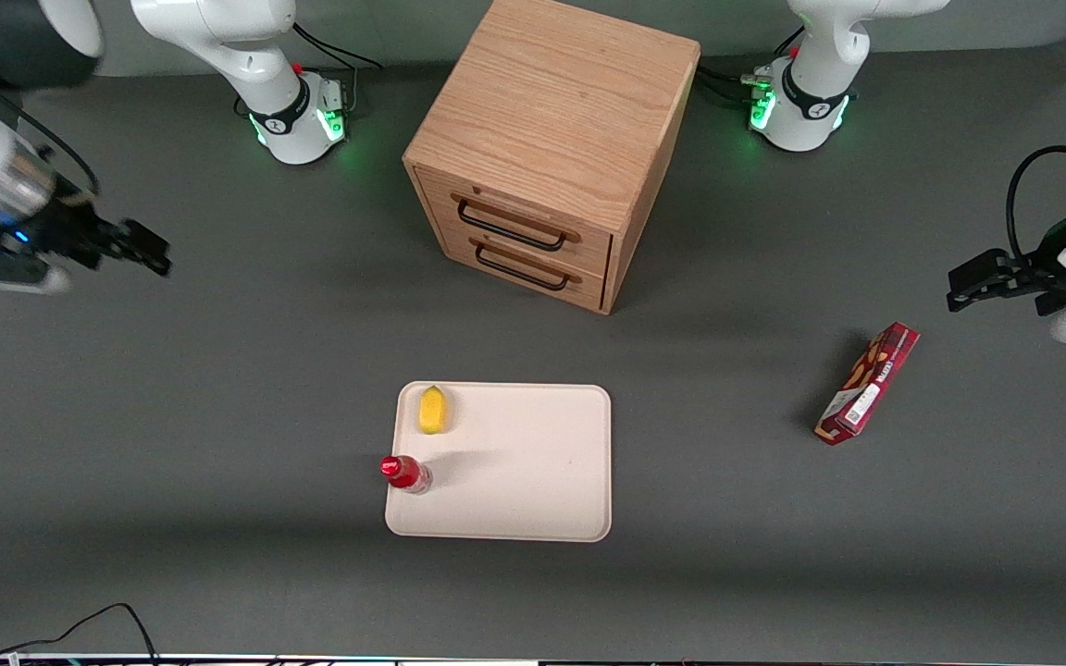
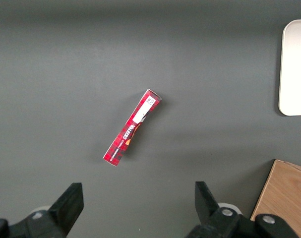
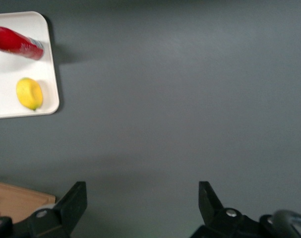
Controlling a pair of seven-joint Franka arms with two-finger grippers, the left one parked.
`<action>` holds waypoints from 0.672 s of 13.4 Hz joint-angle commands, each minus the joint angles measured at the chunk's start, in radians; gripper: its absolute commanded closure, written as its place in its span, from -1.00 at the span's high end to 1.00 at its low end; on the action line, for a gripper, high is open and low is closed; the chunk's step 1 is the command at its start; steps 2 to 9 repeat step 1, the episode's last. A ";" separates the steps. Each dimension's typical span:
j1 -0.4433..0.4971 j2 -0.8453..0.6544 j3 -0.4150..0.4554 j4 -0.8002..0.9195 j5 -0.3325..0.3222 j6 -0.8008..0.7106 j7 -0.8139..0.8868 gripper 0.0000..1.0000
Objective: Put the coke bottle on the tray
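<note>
1. Standing upright just inside the tray's edge, the coke bottle [image 1: 406, 474] is sitting low and left of centre in the front view, red cap up and clear base on the tray [image 1: 514, 462]; the placement itself looks finished.
2. Sharing the tray with it is a lemon [image 1: 432, 410], resting apart from the bottle and farther from the front camera, near the tray corner.
3. Hovering high at the left edge of the front view, the gripper [image 1: 146, 248] is sitting well apart from the tray; its wrist view is showing the two fingers wide apart with only bare grey table [image 1: 218, 388] between them, holding nothing.
4. Judging the step in hand as the retreat, the arm is best kept high and moving clear of the tray, since the bottle is slim and tall and a brush from a finger or the wrist would likely tip it.
5. The bottle is standing so near the rim that a topple could roll it off onto the table, so any sweep back over that edge is worth avoiding.
6. Farther out, the wooden two-drawer cabinet [image 1: 551, 148] is occupying the upper centre, and a red snack box [image 1: 868, 384] is lying toward the parked arm's end; neither is in the way.
</note>
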 commanded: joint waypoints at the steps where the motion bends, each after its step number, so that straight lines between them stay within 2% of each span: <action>1: 0.007 0.004 -0.032 0.022 0.038 -0.024 -0.060 1.00; 9: 0.007 0.004 -0.032 0.022 0.038 -0.024 -0.060 1.00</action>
